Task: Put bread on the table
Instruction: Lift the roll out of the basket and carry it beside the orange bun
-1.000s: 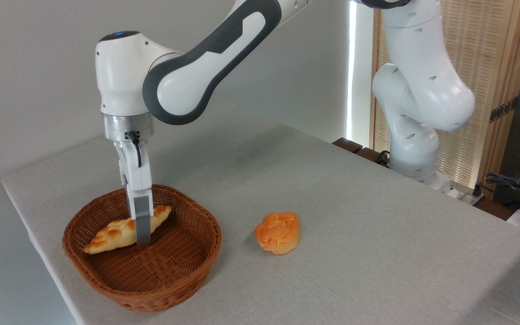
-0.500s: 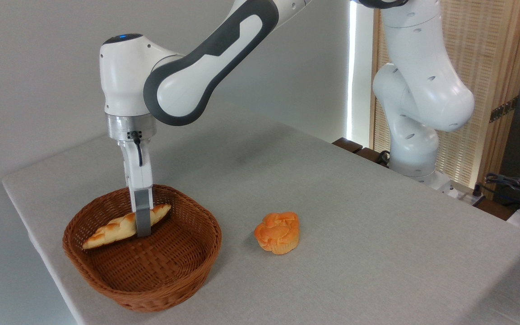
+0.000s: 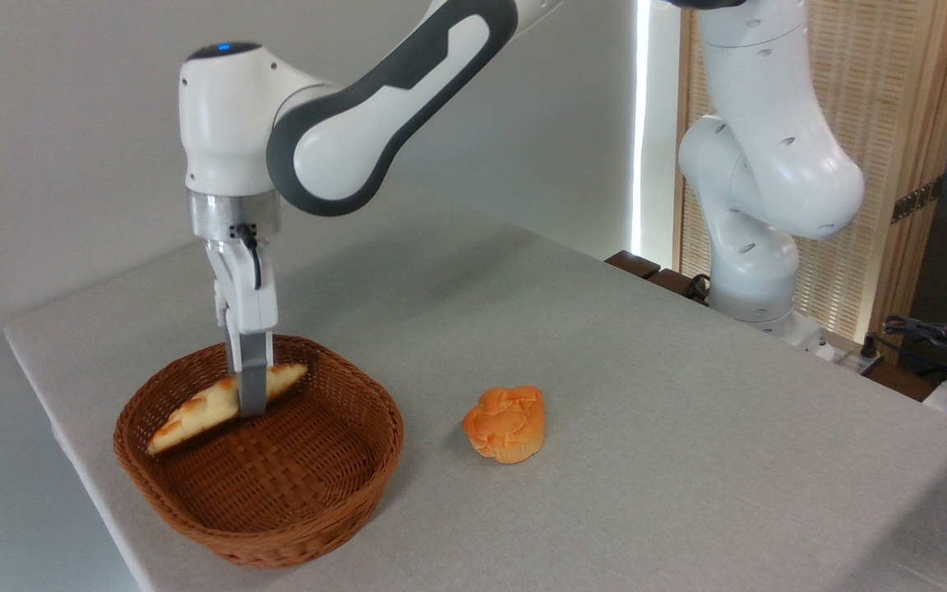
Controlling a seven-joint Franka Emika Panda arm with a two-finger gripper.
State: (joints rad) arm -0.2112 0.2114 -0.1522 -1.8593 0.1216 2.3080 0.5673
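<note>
The bread (image 3: pixel 194 411), a golden braided loaf with pointed ends, lies tilted inside the brown wicker basket (image 3: pixel 309 501), its left tip low near the basket wall and its right tip higher. My gripper (image 3: pixel 250 403) points straight down and is closing on the bread a little right of its middle; the near grey finger (image 3: pixel 252 382) covers that part. The light grey table (image 3: pixel 646 427) spreads around the basket.
A small round orange bun (image 3: pixel 506 423) sits on the cloth right of the basket. The arm's white base (image 3: pixel 757 279) stands at the table's far right edge. Cables and a wooden slatted screen (image 3: pixel 909 148) lie beyond the right edge.
The gripper is now closing on the bread. The loaf still lies in the basket, tilted much as before.
</note>
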